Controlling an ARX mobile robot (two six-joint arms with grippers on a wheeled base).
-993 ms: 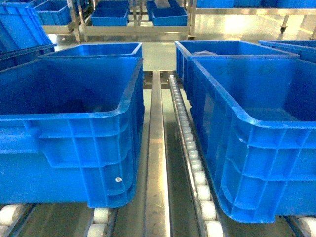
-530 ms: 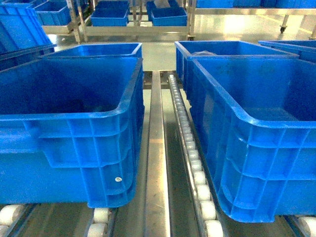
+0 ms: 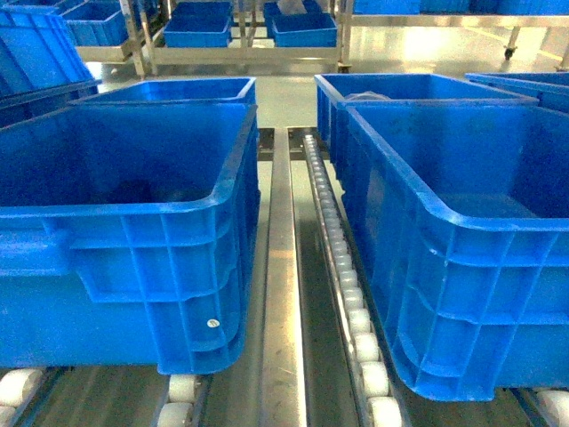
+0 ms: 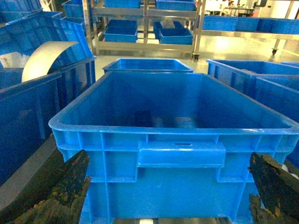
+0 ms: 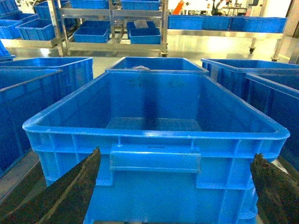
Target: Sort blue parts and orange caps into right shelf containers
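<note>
Bright overhead light filled the hall, and the pale floor (image 3: 427, 44) behind the shelves glared almost white. The blue crates (image 3: 124, 178) looked oversaturated, their interiors shadowed. The steel rail (image 3: 283, 294) carried soft reflections. Both wrist views blurred the dark pincer fingers (image 4: 60, 191) at the lower corners.

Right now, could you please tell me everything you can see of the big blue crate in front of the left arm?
The big blue crate is moulded plastic, rectangular, with a rolled rim, ribbed walls and a handle ledge on its near end. It sits upright on white rollers beside a steel rail. Something dark blue shows inside. The left hand faces its near end, open, not touching.
</note>
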